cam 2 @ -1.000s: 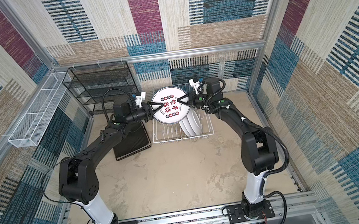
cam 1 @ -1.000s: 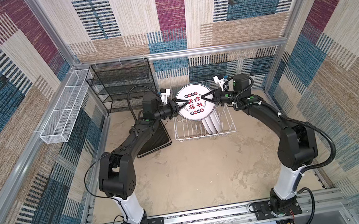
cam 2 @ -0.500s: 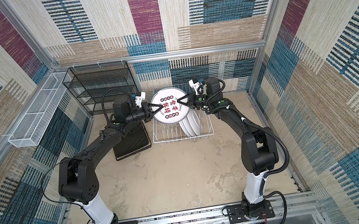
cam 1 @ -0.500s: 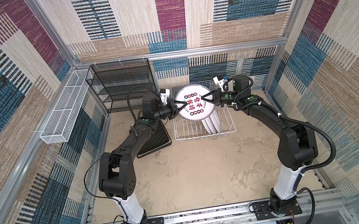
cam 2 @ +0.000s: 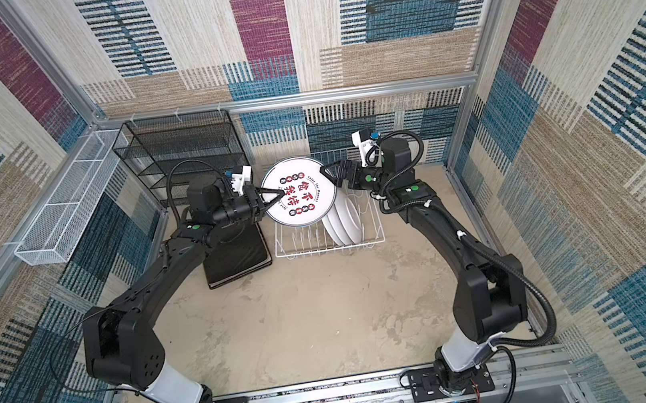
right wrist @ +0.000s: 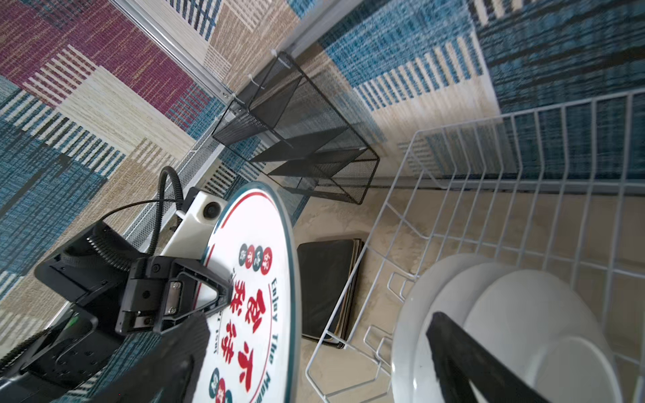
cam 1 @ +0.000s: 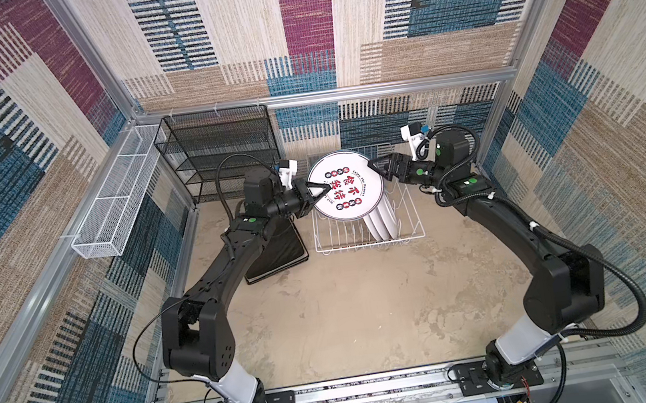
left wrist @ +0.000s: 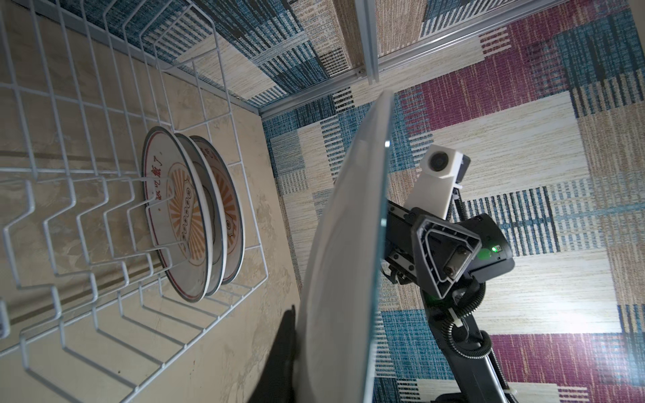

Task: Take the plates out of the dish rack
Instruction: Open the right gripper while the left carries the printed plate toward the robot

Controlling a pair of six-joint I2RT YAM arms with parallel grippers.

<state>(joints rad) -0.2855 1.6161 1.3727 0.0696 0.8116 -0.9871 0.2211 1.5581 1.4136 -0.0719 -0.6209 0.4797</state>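
Pinching item: left tool point(cam 1: 322, 190), pressed together on the left rim of a round white plate point(cam 1: 347, 191). The plate has a dark rim, red characters and small red and dark roundels. It is held clear of the wires, tilted face-up above the left part of the dish rack point(cam 1: 343, 246).

Right tool point(cam 1: 377, 168): spread, at the same plate's right rim. The right wrist view shows the plate point(right wrist: 254, 296) lying between its two fingers point(right wrist: 464, 352), with no grip seen.

Dish rack: white wire, on the counter point(cam 1: 347, 312) near the back wall. Three round plates point(left wrist: 192, 216) stand on edge together at its right end, with orange sunburst centres and plain white backs.

Square plates point(cam 1: 277, 254): black-backed stack lying on the counter just left of the rack, partly under the left arm.

Black mesh shelf unit point(cam 1: 222, 148): back left corner.

Long white mesh basket point(cam 1: 117, 211): mounted on the left wall rail.
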